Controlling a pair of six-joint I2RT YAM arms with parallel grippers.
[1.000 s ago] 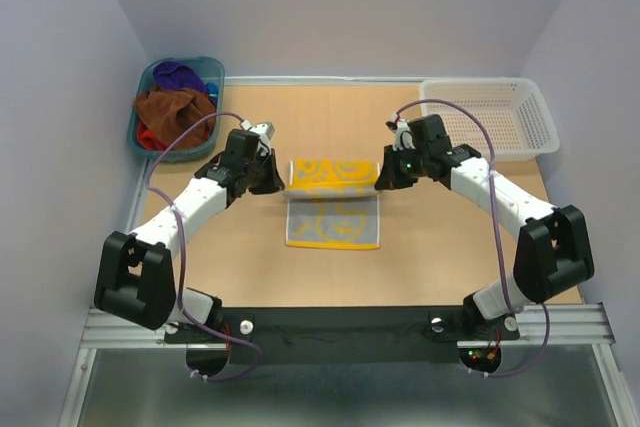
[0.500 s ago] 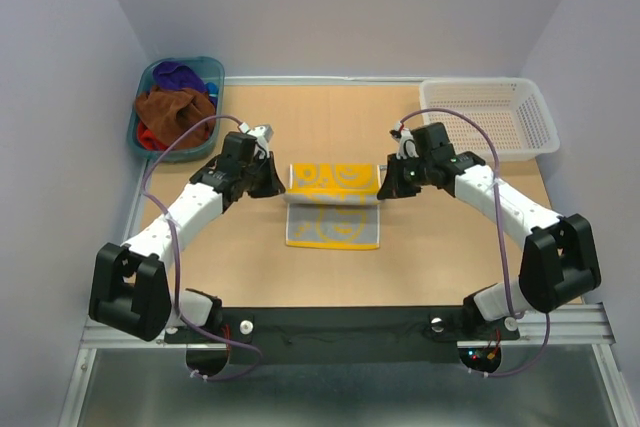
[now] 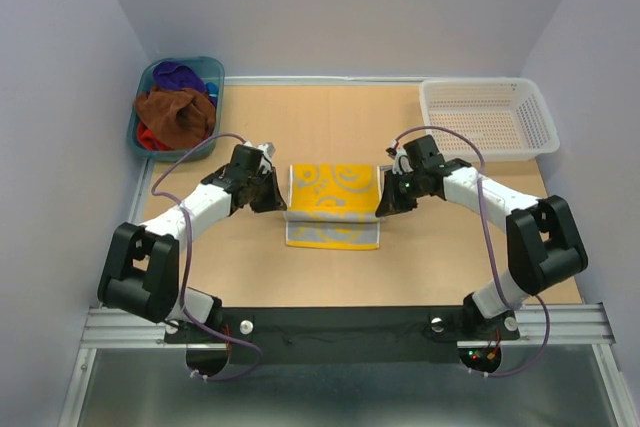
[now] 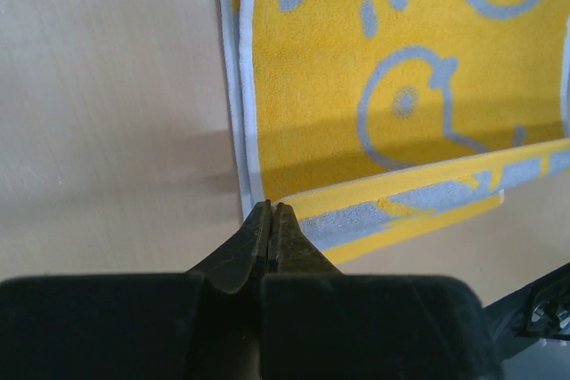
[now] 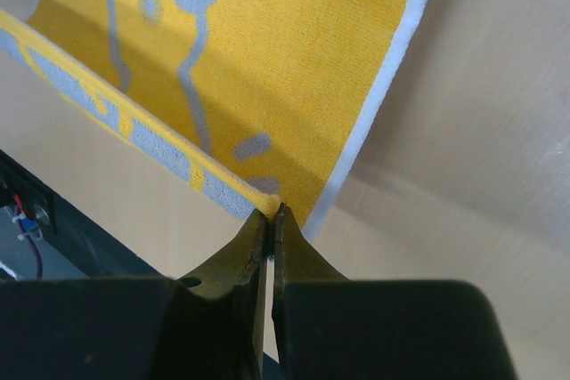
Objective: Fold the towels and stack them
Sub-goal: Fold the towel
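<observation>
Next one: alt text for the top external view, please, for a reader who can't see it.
A partly folded yellow towel in the middle of the table is held at both sides, the left end effector and right end effector each shut on a corner. A teal tub of more towels sits far left, a white basket far right.

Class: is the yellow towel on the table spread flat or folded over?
The yellow towel is partly folded: left gripper and right gripper pinch its corners, one part doubled over the rest.
</observation>
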